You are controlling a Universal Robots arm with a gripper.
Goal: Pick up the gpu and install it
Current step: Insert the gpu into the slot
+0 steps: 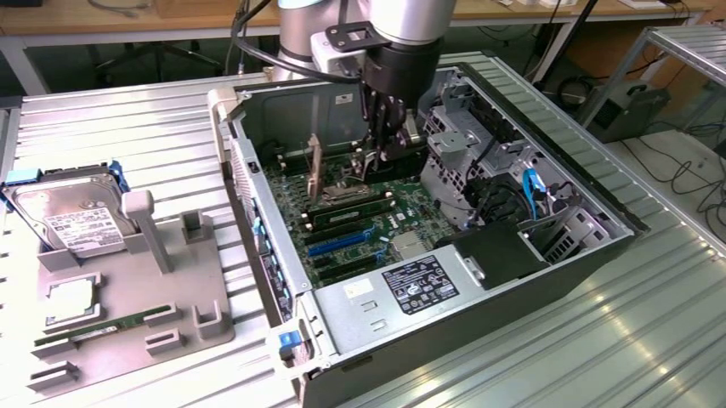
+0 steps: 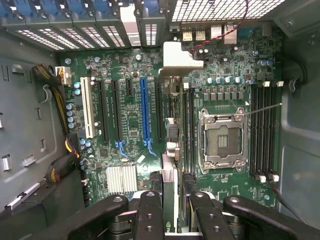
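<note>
Gpu [image 2: 169, 150] (thin, edge-on), clamped upright by gripper [image 2: 170, 212], over green motherboard [image 2: 125, 125]

Arm [image 1: 340, 21]: pale grey cylindrical links, silver-grey joint housing. Wrist: white block carrying a black bracket with screw heads; black cables loop alongside. Gripper [image 1: 383, 151]: black cylindrical body, slim black fingers [image 2: 148, 215] with round pivot screws, linkage bars, matte finish.

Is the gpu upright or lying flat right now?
Upright. The gpu stands on edge between the gripper fingers, its silver bracket toward the case's rear slots, above the motherboard.
</note>
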